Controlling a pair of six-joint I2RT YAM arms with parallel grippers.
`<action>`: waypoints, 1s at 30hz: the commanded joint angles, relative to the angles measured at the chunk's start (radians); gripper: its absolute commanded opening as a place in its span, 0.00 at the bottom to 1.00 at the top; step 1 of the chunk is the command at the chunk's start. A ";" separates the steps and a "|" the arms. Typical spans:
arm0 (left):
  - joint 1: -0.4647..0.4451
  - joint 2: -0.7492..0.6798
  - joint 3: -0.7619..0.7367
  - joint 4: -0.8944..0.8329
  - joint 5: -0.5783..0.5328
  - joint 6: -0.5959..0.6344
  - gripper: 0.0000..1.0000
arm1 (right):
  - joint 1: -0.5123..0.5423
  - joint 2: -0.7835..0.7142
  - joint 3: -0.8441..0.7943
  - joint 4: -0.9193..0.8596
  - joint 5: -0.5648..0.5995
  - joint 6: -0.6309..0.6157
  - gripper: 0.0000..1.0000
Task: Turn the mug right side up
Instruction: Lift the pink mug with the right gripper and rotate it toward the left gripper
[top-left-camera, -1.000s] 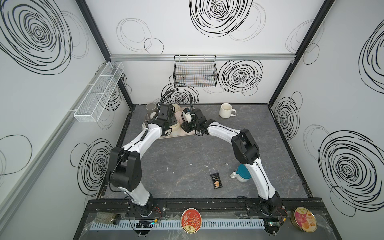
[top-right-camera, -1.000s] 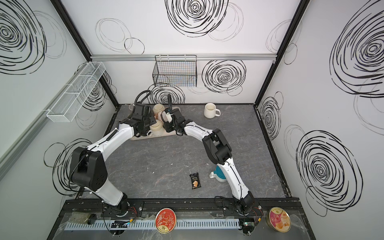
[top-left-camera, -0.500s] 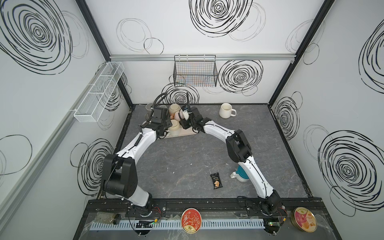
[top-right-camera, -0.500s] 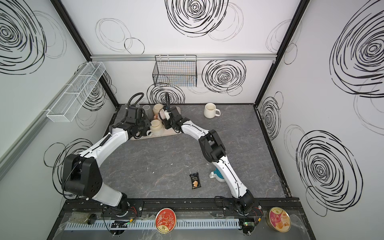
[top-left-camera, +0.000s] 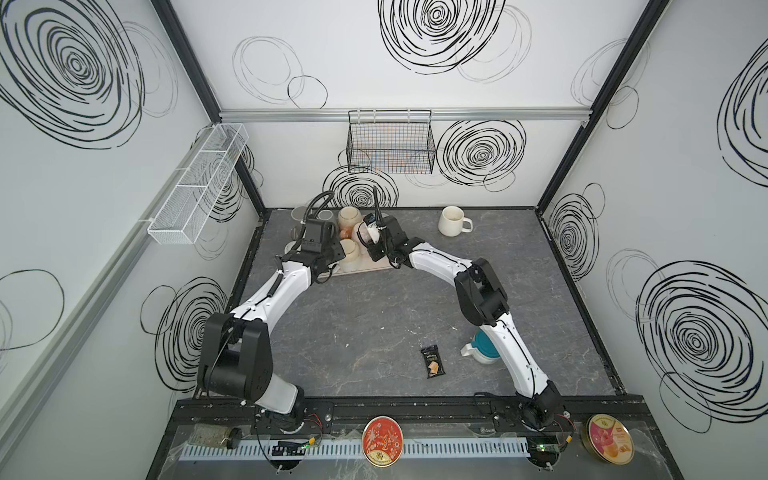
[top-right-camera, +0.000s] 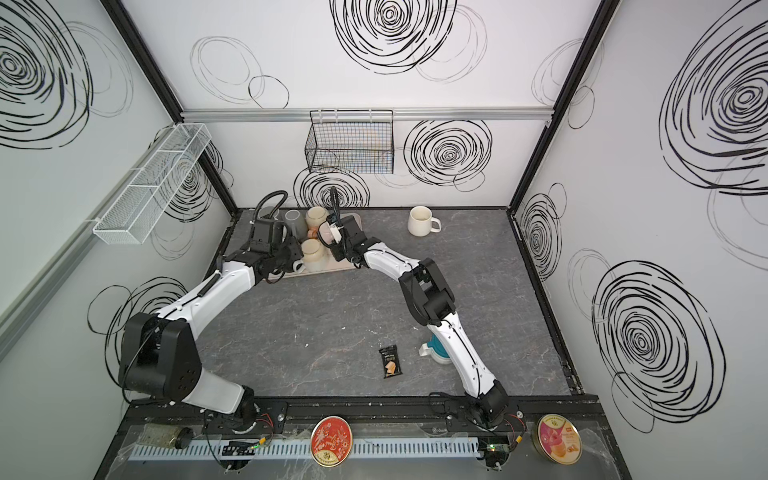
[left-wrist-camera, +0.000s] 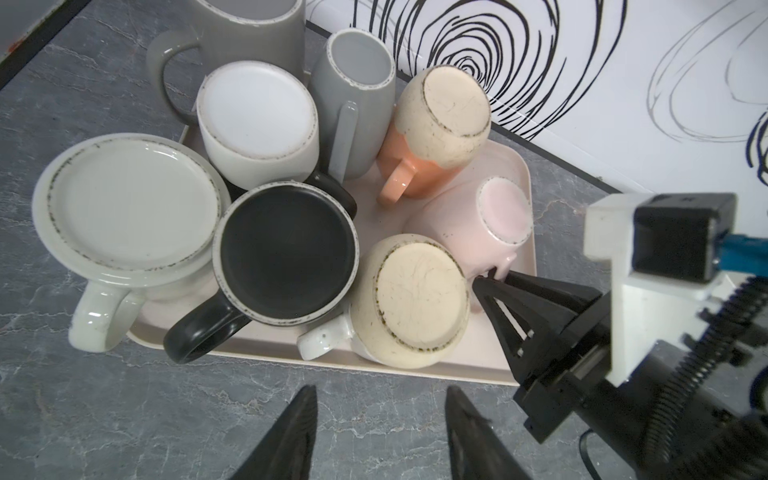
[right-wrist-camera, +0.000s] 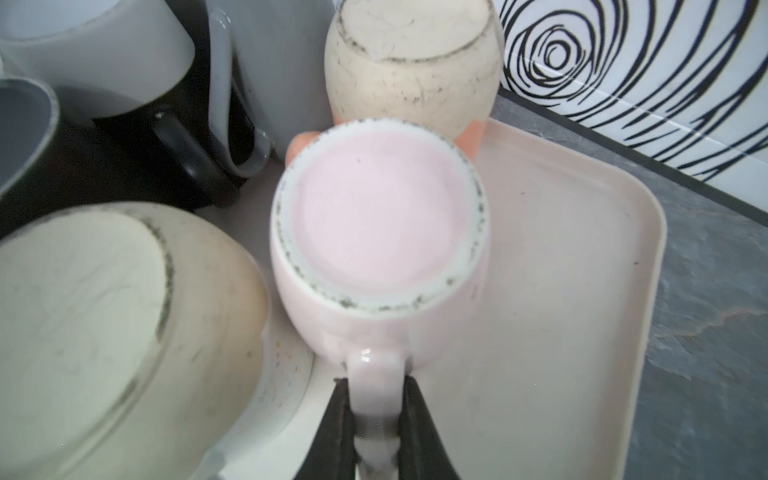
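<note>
right gripper (right-wrist-camera: 376, 388) is clamped on the handle (right-wrist-camera: 374, 368) of the pink mug (right-wrist-camera: 374, 216), set base-up on the tray (right-wrist-camera: 561, 291) beside a cream mug (right-wrist-camera: 104, 311). grasping is judged done; next the mug must be lifted clear and flipped.

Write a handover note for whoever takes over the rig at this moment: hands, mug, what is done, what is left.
Right hand: shut on the handle of the pink mug.
Left hand: open, empty, over the table in front of the tray.
Pink mug: bottom up on the tray, close beside a cream mug that is also upturned.
Done: handle gripped.
Left: lift the mug clear, turn it mouth up, set it down.
</note>
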 joint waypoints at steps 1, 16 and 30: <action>0.000 -0.052 -0.029 0.055 0.031 0.023 0.53 | -0.008 -0.098 -0.081 0.029 0.038 -0.030 0.00; -0.014 -0.229 -0.208 0.216 0.152 0.054 0.52 | -0.093 -0.414 -0.586 0.557 -0.233 0.256 0.00; -0.001 -0.416 -0.428 0.572 0.325 -0.011 0.56 | -0.132 -0.517 -0.772 0.971 -0.408 0.428 0.00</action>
